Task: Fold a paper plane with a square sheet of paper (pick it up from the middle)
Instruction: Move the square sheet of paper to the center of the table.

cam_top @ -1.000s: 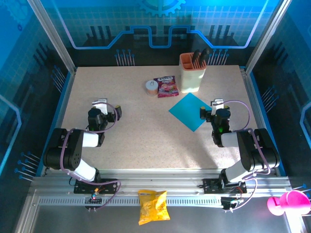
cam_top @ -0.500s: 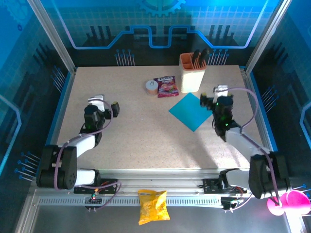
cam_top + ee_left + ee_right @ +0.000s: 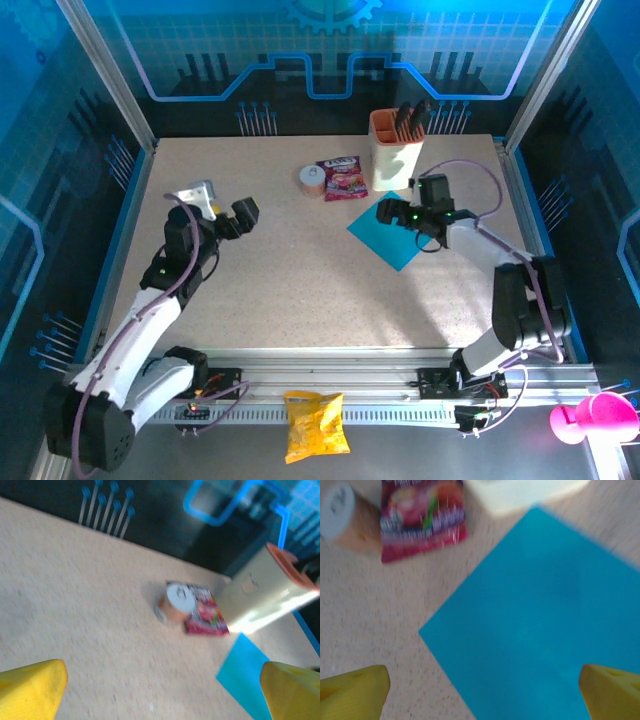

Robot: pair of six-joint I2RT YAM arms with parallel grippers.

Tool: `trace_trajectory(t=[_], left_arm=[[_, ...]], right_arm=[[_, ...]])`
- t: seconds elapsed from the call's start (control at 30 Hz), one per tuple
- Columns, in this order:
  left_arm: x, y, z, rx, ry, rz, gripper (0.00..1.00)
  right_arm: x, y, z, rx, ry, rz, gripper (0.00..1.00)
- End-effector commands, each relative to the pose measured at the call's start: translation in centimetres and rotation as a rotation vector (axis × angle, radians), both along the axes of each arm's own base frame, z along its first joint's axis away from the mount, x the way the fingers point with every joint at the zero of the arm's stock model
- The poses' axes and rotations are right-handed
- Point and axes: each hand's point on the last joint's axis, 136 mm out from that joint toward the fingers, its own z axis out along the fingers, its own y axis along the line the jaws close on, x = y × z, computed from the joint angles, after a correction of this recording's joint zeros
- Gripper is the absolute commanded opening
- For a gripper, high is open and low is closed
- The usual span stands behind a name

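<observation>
Beige holder cup, far right of centre, upright, with dark tools standing in it. To its left lie a pink-red packet and a small capped tub. The square sheet of paper lies flat on the speckled table, near the cup's base. The right gripper hovers over it, fingers wide apart. The left gripper, likewise spread, hangs over bare table at left. Blue panels wall the cell. A yellow bag lies on the near rail.

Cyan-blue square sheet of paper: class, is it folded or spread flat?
Spread flat: the cyan-blue square sheet of paper shows one smooth face with no creases.
</observation>
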Motion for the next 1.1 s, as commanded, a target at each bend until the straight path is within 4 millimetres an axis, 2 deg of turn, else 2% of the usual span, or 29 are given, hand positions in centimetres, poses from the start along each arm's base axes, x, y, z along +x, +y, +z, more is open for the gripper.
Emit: trace_trajectory(t=[0.0, 0.13, 0.33, 0.57, 0.77, 0.83, 0.93, 1.0, 1.07], left_arm=[[-3.9, -1.6, -3.3, -0.046, 0.182, -0.048, 1.00], [-6.7, -2.5, -4.6, -0.118, 0.211, -0.074, 1.00], [-8.7, -2.7, -5.7, -0.172, 0.236, -0.080, 1.00], [-9.0, -2.9, -5.4, -0.176, 0.244, -0.097, 1.00], [-9.0, -3.2, -4.6, -0.204, 0.240, -0.102, 1.00], [-9.1, -3.3, -4.7, -0.212, 0.248, -0.104, 1.00], [-9.1, -3.5, -5.0, -0.231, 0.261, -0.105, 1.00], [-9.1, -3.6, -5.3, -0.245, 0.270, -0.105, 1.00], [-9.1, -3.7, -5.6, -0.248, 0.277, -0.104, 1.00]], right_arm=[[-0.2, 2.3, -1.3, 0.088, 0.094, 0.004, 0.96], [0.4, 2.1, -3.6, 0.078, 0.154, -0.049, 0.96], [-0.2, 1.8, -6.6, 0.069, 0.247, -0.109, 0.95], [-4.0, 2.0, -8.7, 0.005, 0.344, -0.136, 0.96], [-8.5, 2.9, -9.8, 0.008, 0.399, -0.191, 0.97], [-10.4, 3.8, -10.2, 0.036, 0.406, -0.225, 0.97], [-12.9, 6.4, -10.4, 0.108, 0.387, -0.266, 0.97], [-13.9, 9.5, -10.1, 0.166, 0.360, -0.258, 0.98], [-14.2, 13.5, -9.3, 0.219, 0.340, -0.208, 0.98]])
